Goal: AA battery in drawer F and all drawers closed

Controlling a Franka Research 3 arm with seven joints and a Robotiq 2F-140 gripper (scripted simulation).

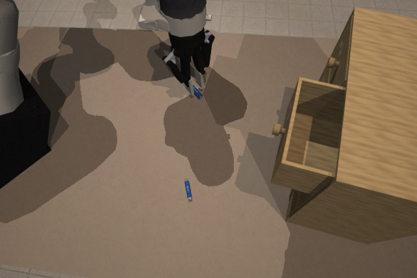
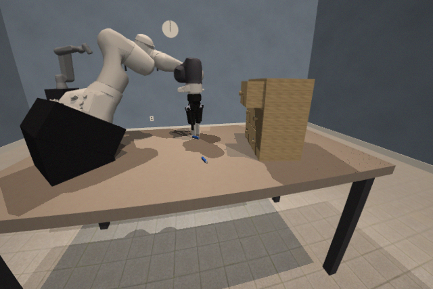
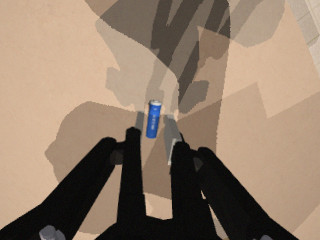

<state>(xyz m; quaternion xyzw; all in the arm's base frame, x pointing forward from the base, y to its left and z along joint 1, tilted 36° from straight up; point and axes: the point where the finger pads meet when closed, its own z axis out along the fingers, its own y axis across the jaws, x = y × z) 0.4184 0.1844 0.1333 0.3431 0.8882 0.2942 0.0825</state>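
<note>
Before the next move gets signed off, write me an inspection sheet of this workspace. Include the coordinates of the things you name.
Surface: brown tabletop (image 1: 117,234) (image 2: 157,181) (image 3: 40,60), crossed by shadows; no spill seen.
Job's things: blue cylindrical battery (image 1: 197,94) (image 2: 195,137) (image 3: 153,120) lying between the fingertips; tan wooden chest (image 1: 380,99) (image 2: 286,121) upright, one upper drawer (image 1: 303,174) (image 2: 256,93) pulled out, its letter unreadable.
Clutter: second blue cylindrical battery (image 1: 187,189) (image 2: 203,160), lying apart; which is the AA cannot be read.
Gripper: black two-finger gripper (image 1: 196,90) (image 2: 195,132) (image 3: 154,123), partly open, gaps beside the battery, nothing gripped.
Cables: nothing seen.
Surroundings: blue walls, tiled floor, round white clock (image 2: 170,29), grey arm (image 2: 66,65) behind.
</note>
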